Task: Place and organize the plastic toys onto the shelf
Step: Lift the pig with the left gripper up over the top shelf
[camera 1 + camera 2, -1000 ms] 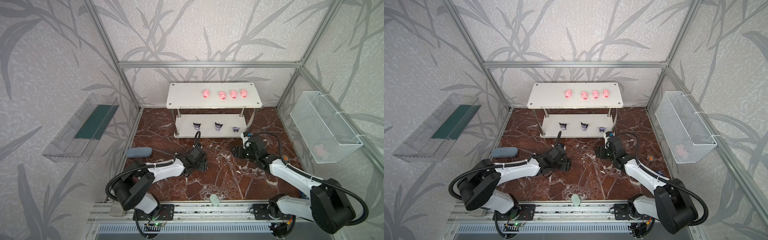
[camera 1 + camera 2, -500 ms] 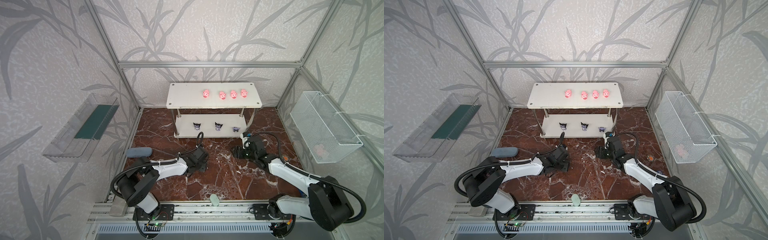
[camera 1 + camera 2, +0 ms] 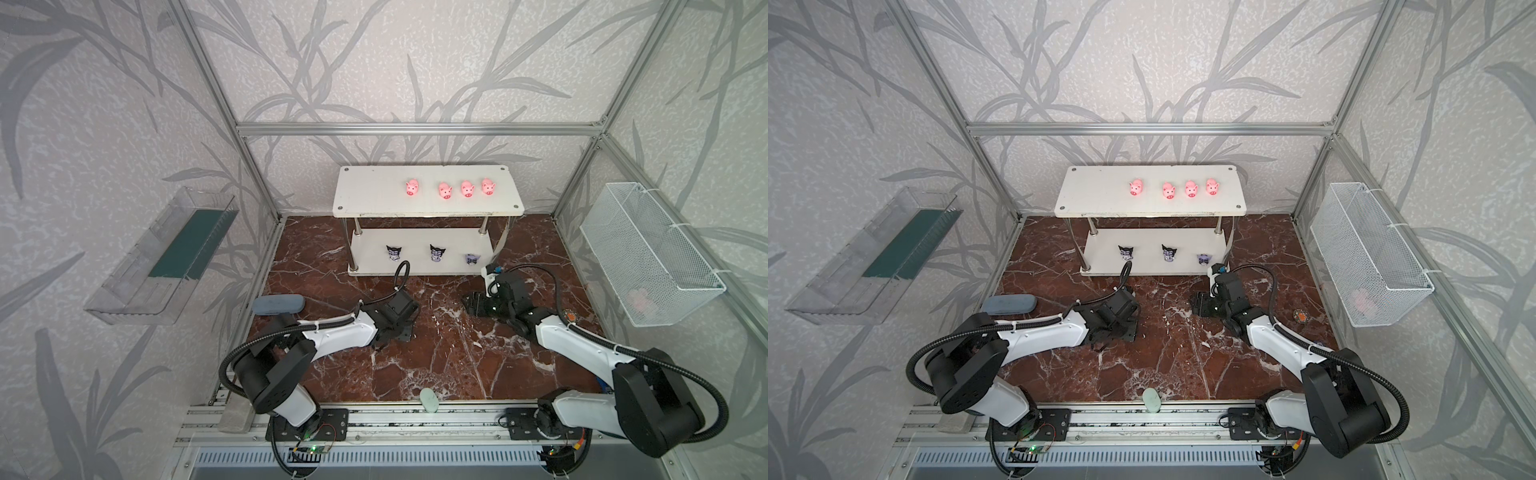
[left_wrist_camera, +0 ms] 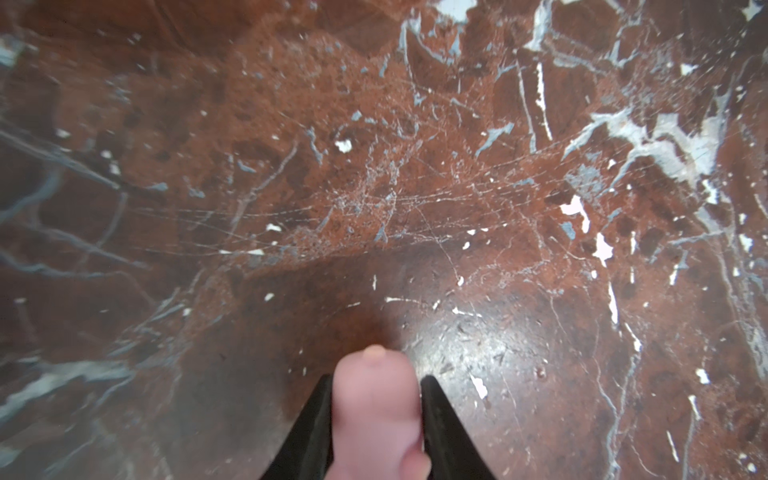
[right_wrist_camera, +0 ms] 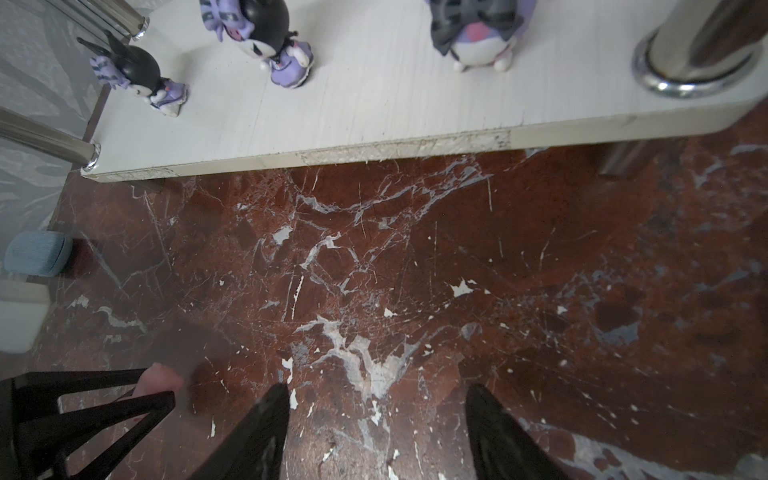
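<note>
Pig [image 4: 376,415] clamped in my left claw [image 4: 377,379], likely headed for shelf [image 3: 365,195] top | right claw [image 5: 377,388] wide, empty, near shelf

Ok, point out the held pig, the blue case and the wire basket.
held pig [image 4: 376,411]: left wrist view, middle of its pink body.
case [image 3: 278,304]: in a top view, middle of its top.
basket [image 3: 615,257]: in a top view, its mesh side wall.

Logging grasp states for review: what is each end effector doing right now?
Left end effector: closed on a pink pig.
Right end effector: open, empty.
</note>
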Tool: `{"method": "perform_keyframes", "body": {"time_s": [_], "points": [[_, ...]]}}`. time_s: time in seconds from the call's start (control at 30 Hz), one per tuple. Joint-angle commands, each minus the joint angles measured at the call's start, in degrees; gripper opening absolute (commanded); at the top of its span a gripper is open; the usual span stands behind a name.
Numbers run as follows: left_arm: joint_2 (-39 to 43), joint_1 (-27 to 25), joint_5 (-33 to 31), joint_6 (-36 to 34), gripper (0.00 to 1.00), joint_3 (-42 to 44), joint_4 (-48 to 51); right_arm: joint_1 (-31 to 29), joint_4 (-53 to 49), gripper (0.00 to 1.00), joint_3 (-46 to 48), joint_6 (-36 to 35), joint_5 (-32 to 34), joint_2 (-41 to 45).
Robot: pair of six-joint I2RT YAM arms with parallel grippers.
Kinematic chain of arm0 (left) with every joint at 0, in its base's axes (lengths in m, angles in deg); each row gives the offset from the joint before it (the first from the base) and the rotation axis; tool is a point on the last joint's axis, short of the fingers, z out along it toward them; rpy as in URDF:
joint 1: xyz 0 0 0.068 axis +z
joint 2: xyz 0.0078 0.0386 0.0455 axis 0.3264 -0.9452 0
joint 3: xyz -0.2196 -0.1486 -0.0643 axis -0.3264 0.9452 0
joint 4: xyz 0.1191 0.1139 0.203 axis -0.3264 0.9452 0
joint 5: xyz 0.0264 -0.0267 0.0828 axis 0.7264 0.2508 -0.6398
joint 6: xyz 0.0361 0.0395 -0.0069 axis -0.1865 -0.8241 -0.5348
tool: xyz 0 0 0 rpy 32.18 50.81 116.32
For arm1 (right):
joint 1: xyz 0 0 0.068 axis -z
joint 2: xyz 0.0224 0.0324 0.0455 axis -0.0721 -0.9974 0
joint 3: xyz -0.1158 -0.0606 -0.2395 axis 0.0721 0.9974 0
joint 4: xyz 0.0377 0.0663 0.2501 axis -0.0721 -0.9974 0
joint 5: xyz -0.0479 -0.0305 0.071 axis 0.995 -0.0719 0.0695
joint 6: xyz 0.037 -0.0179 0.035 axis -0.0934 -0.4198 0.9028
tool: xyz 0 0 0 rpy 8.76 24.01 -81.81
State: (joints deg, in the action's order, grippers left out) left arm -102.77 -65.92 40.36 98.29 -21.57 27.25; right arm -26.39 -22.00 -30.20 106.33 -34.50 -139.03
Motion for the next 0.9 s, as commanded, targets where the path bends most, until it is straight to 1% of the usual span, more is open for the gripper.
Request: {"method": "perform_keyframes", "body": {"time_s": [0.0,0.1,0.2,0.27,0.43,0.53,0.63,0.87], "points": [[5.12,-0.11,-3.86,-0.61,0.31,-5.16,9.37,0.54,1.34,0.68,0.56,-0.58,-0.70,-0.71],[8.34,-0.06,-5.38,-3.10,0.31,-11.36,18.10,0.66,1.77,0.68,0.81,-0.46,-1.04,-1.01],[12.22,-0.02,-8.45,-4.60,0.30,-17.55,25.35,0.82,2.22,0.68,0.89,-0.36,-1.31,-1.51],[14.60,1.04,-8.80,-5.61,0.30,-22.76,30.42,0.90,2.54,0.68,0.85,-0.27,-1.66,-1.82],[16.48,4.48,-9.58,-9.23,0.30,-36.92,40.13,0.97,2.84,0.68,0.82,-0.71,-2.19,-2.08],[16.62,7.22,-9.98,-11.45,0.31,-44.41,42.15,0.90,3.01,0.68,0.73,-1.02,-2.03,-2.09],[15.73,10.34,-9.93,-13.68,0.30,-50.42,42.10,1.04,3.23,0.68,0.56,-1.19,-2.04,-2.44],[9.18,15.45,-6.33,-18.10,0.32,-62.29,37.43,0.99,4.33,0.68,0.13,-0.84,-2.62,-3.78]]}}
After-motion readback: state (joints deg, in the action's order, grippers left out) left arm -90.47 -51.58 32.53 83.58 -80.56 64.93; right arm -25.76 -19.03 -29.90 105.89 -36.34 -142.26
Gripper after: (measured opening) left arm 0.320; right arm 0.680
